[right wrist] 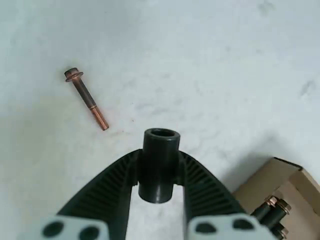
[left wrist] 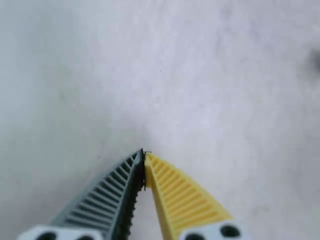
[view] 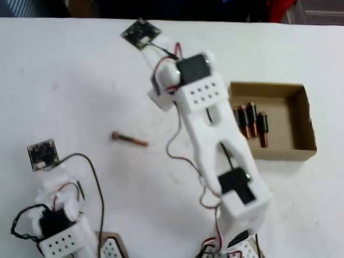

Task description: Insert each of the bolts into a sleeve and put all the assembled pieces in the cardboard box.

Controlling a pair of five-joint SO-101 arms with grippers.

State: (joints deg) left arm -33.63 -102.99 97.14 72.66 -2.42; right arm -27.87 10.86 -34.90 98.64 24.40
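Note:
A copper bolt (view: pixel 129 140) lies alone on the white table, left of the middle; the right wrist view shows the bolt (right wrist: pixel 86 98) ahead of my right gripper (right wrist: pixel 159 172). That gripper is shut on a black sleeve (right wrist: pixel 160 162), held upright with its hole showing. In the high view this arm (view: pixel 209 123) stretches over the table centre. The cardboard box (view: pixel 299 113) at the right holds four assembled pieces (view: pixel 251 122). My left gripper (left wrist: pixel 144 156) is shut on nothing, low over bare table at the near left.
The left arm's base (view: pixel 54 231) sits at the near left corner with loose black cables. The cardboard box's corner (right wrist: pixel 280 185) lies close beside the right gripper. White table (view: pixel 80 80) stretches open at the far left.

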